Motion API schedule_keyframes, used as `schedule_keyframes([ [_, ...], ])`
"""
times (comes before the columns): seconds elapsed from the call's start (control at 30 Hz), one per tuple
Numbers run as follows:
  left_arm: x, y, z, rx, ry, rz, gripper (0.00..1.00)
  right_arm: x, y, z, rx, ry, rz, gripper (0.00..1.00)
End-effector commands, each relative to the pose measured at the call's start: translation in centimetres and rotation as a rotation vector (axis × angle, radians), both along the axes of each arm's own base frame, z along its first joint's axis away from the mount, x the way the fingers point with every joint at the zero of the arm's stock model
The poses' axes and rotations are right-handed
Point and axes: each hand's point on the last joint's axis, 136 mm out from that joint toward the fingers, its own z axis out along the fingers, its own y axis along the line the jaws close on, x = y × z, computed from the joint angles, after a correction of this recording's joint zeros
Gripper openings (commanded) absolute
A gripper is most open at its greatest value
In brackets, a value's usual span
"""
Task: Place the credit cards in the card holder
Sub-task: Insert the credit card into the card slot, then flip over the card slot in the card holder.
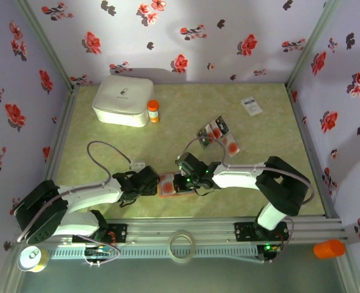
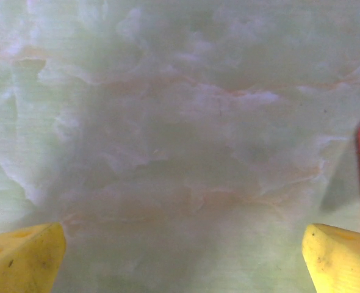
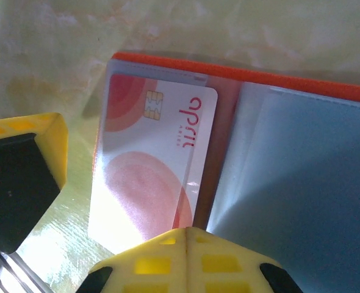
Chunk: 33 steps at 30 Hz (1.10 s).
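Right tool (image 3: pixel 186 241) is sitting clenched at the open card holder (image 3: pixel 302 85), its tucked-in credit card (image 3: pixel 162 152) showing "april", while left tool (image 2: pixel 181 259) is hanging wide open.

card holder (image 1: pixel 168 185): orange folding case, lying open and flat at centre front, grey-blue clear sleeves facing up | one credit card (image 3: pixel 149 165): pale with red blotches, gold chip, lying in the left sleeve | other credit cards (image 1: pixel 213 131): loose overlapping cluster farther back and right, well apart from the holder
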Motion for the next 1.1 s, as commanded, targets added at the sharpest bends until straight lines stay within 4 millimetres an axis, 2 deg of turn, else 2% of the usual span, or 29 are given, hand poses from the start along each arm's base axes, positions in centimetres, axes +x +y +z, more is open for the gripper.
schedule_keyframes([
  [0.0, 0.4, -0.4, 0.0, 0.002, 0.002, -0.005, 1.0, -0.1, 0.5, -0.5, -0.001, 0.003, -0.006, 0.07],
  [0.23, 0.4, -1.0, -1.0, 0.001, 0.028, -0.019, 1.0, -0.5, 1.4, -1.1, -0.009, 0.018, 0.018, 0.07],
  [0.63, 0.2, -1.1, -1.1, -0.013, 0.03, -0.023, 1.0, -0.5, 2.3, -0.5, 0.022, 0.023, 0.019, 0.07],
  [0.77, 0.2, -0.8, -0.5, -0.007, 0.02, -0.02, 1.0, -0.2, 2.1, 0.6, 0.027, -0.002, 0.016, 0.08],
  [1.07, 0.5, 1.8, 2.4, -0.001, -0.057, 0.037, 1.0, 0.8, 0.1, 4.2, 0.007, -0.099, -0.003, 0.18],
])
